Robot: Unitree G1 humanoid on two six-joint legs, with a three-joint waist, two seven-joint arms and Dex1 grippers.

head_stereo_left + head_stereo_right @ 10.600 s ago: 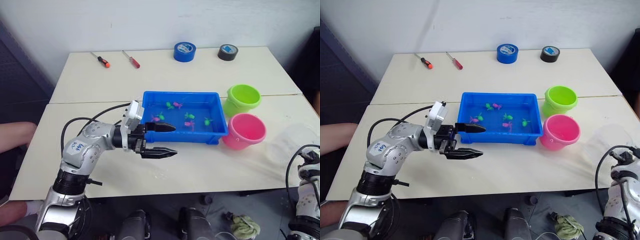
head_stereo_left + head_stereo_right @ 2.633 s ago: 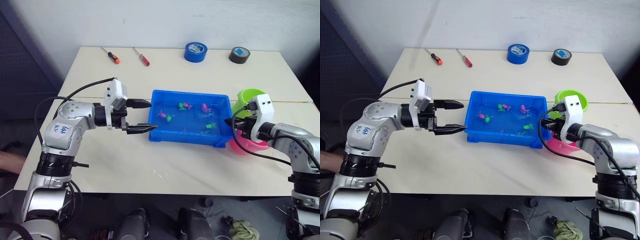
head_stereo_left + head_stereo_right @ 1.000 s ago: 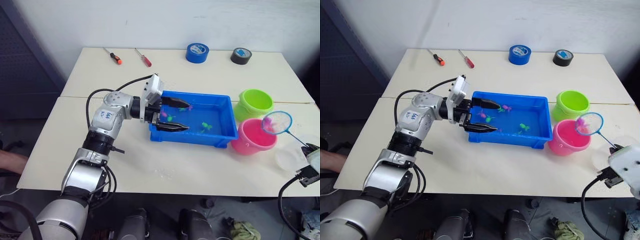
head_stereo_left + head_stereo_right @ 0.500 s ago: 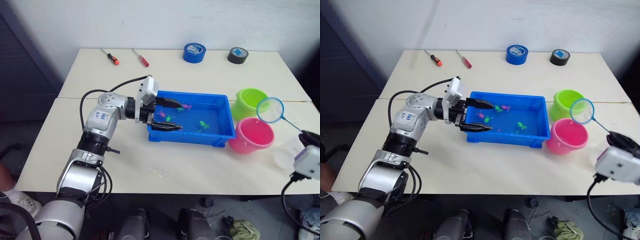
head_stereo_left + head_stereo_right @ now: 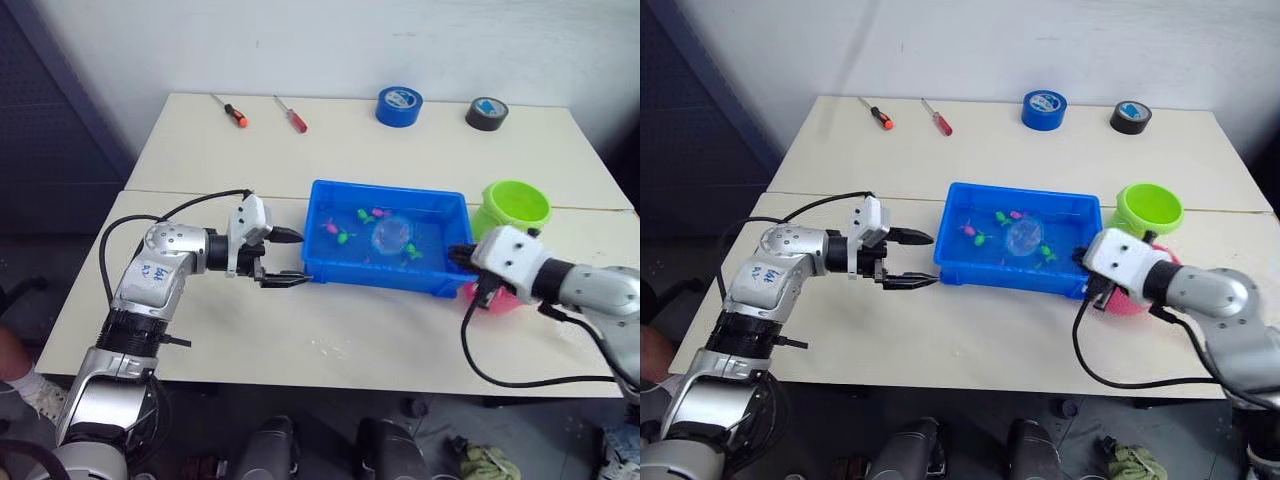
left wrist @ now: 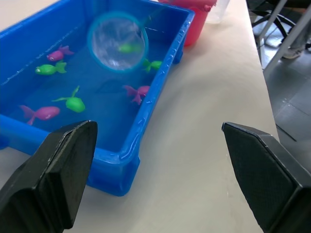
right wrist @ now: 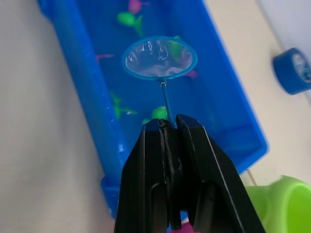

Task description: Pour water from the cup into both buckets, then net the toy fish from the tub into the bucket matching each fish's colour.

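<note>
Over the tub [image 5: 330,268] — right gripper [image 7: 169,127] clamping the net [image 7: 159,57], left gripper [image 5: 290,258] agape.

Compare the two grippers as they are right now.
The left gripper is open and holds nothing, beside the tub's near end; the right gripper is shut on the net's stick. The left one points along the table; the right one reaches over the tub's far end. Both have black fingers.

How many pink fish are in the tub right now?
3, all in the tub: one pink fish beside a green fish, a second by an end wall, and a third by the long wall near the net. The mesh may hide another.
</note>
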